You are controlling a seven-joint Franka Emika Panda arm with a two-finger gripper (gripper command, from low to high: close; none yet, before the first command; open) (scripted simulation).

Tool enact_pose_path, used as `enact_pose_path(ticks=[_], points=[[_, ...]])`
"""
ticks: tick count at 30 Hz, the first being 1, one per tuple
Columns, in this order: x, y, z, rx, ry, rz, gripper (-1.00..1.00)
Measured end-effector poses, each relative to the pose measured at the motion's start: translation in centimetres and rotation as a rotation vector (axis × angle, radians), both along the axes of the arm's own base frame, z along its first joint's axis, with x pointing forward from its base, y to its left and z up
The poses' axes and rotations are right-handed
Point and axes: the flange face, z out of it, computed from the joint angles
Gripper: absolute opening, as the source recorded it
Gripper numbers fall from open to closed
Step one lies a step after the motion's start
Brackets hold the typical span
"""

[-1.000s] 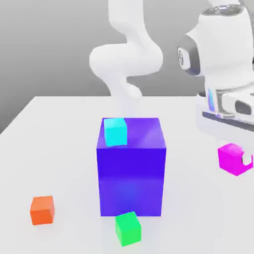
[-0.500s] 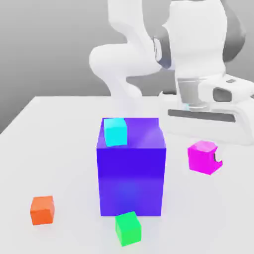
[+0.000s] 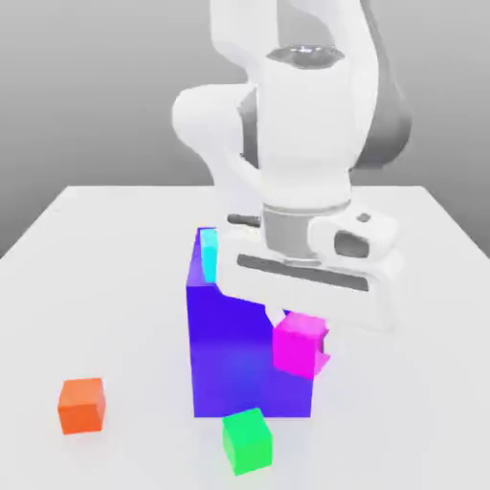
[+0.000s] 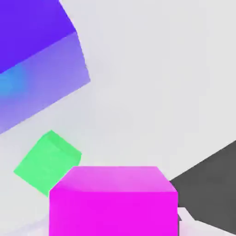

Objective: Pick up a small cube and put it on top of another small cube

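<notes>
My gripper [image 3: 302, 341] is shut on the small magenta-pink cube [image 3: 295, 350], holding it in the air in front of the big blue cube [image 3: 230, 354], toward that cube's side on the exterior view's right. The hand view has the held magenta cube [image 4: 113, 203] close up, with a green cube [image 4: 46, 161] on the table just beyond it. That green cube [image 3: 247, 439] lies below the held cube, toward the exterior view's left. A small cyan cube [image 3: 209, 255] sits on top of the blue cube, partly hidden by my hand.
An orange cube [image 3: 81, 404] lies on the white table [image 3: 96, 278] at the exterior view's left front. The big blue cube [image 4: 32, 60] stands close to my hand. The arm's white links rise behind it. A dark strip [image 4: 212, 177] past the table's edge appears in the hand view.
My hand has carried the magenta cube from the exterior view's right edge leftward and toward the front, until it hangs before the blue cube. The cyan cube is now partly covered.
</notes>
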Motion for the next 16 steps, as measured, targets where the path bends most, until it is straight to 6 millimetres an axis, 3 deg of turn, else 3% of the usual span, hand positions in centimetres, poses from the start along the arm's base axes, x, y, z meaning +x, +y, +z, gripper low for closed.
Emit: enact_pose_path(ticks=[6, 12, 13, 16], points=[[-0.6, -3.7, -4.2, -0.025, 0.070, 0.085, -1.00], [-0.5, -3.5, -9.3, -0.027, 0.075, 0.103, -1.00], [-0.6, -3.6, -10.2, -0.026, 0.076, 0.102, 1.00], [-0.6, -3.6, -10.2, -0.026, 0.076, 0.102, 1.00]])
